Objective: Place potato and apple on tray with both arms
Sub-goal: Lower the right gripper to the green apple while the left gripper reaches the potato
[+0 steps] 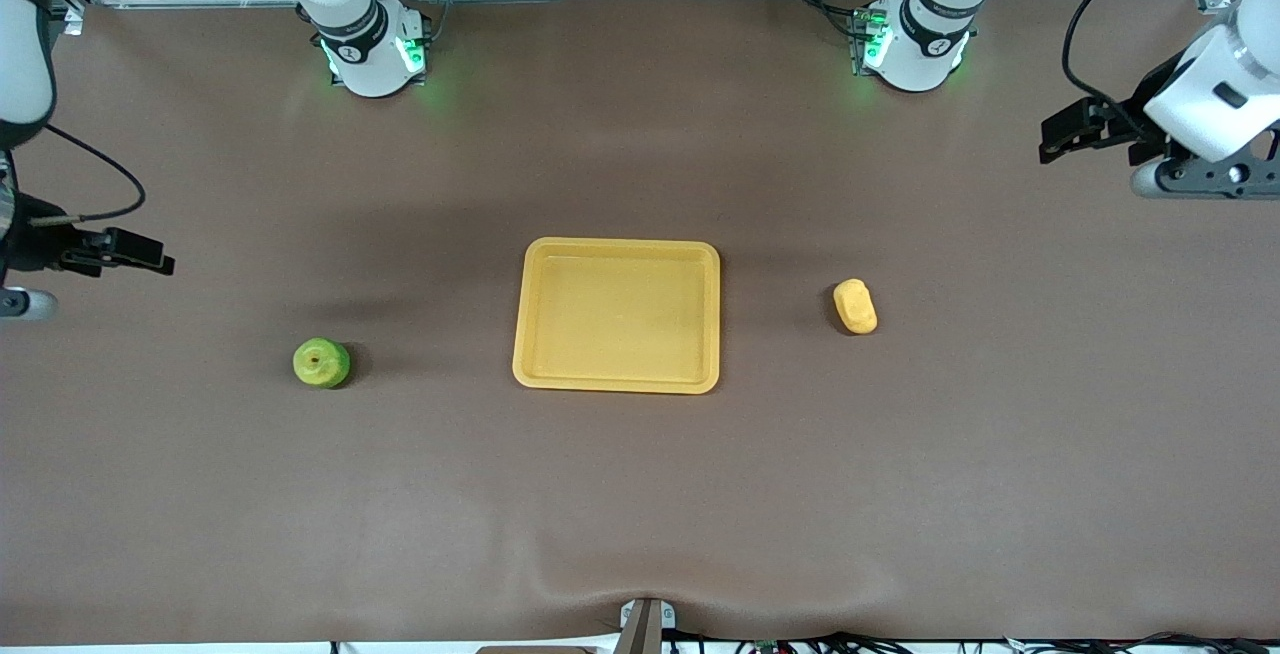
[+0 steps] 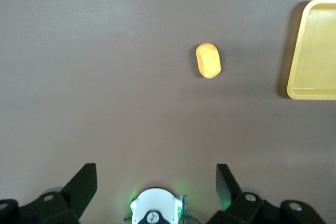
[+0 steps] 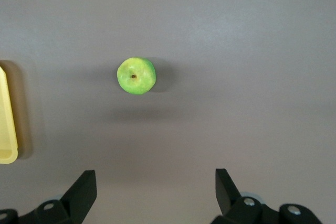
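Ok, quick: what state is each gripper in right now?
Left gripper: open, holding nothing, up over the table.
Right gripper: open, holding nothing, up over the table.

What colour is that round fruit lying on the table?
The apple is yellow-green with a dark stem spot on top, clearest in the right wrist view.

Tray point(image 2: 310, 51) cut off by left wrist view's edge, only a sliver of its rim point(image 3: 6, 124) in right wrist view, both arms cropped at front view's sides
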`<state>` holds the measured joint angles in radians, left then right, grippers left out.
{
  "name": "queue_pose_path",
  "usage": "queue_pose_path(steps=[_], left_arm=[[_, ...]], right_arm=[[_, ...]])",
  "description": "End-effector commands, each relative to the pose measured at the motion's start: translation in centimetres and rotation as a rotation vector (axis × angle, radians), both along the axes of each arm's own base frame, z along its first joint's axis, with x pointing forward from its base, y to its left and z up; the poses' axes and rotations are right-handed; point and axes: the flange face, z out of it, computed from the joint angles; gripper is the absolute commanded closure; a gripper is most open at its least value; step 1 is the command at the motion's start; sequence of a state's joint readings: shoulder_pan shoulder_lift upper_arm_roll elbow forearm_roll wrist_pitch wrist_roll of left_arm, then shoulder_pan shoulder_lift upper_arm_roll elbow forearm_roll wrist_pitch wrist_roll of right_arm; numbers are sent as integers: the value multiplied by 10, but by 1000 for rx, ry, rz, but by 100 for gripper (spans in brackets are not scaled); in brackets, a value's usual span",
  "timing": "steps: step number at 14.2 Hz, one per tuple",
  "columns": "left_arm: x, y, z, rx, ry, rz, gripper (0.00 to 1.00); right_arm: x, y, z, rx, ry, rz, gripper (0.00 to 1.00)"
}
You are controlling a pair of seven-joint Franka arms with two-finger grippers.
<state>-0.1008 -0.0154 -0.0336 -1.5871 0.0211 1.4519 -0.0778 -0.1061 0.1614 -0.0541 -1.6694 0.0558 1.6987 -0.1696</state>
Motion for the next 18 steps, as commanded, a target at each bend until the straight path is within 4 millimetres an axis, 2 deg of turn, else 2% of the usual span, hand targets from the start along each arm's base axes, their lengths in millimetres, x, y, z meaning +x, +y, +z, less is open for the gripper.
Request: queue_pose_path(steps=[1, 3, 5, 7, 9, 12, 16, 18], left_arm=[[3, -7, -16, -15, -21, 4, 0], [5, -10, -23, -15, -34, 25, 0], [5, -28, -36, -8, -39, 53, 0], [4, -44, -49, -4, -55, 110, 0], [7, -45, -65, -4, -52, 115, 0], [-3, -63, -104, 12, -42, 104, 0], [-9, -69, -157, 8, -67, 98, 0], [-10, -65, -179, -5, -108, 103, 0]], right_arm=[[14, 8, -20, 2, 28, 49, 0], [22, 25, -48, 8, 71, 92, 0], [30, 48, -74, 15, 111, 148, 0], [34, 73, -87, 20, 124, 244, 0], [40, 74, -106, 26, 144, 307, 0], [51, 72, -126, 52, 122, 493, 0], [64, 66, -184, 87, 78, 765, 0], [63, 65, -199, 92, 43, 890, 0]])
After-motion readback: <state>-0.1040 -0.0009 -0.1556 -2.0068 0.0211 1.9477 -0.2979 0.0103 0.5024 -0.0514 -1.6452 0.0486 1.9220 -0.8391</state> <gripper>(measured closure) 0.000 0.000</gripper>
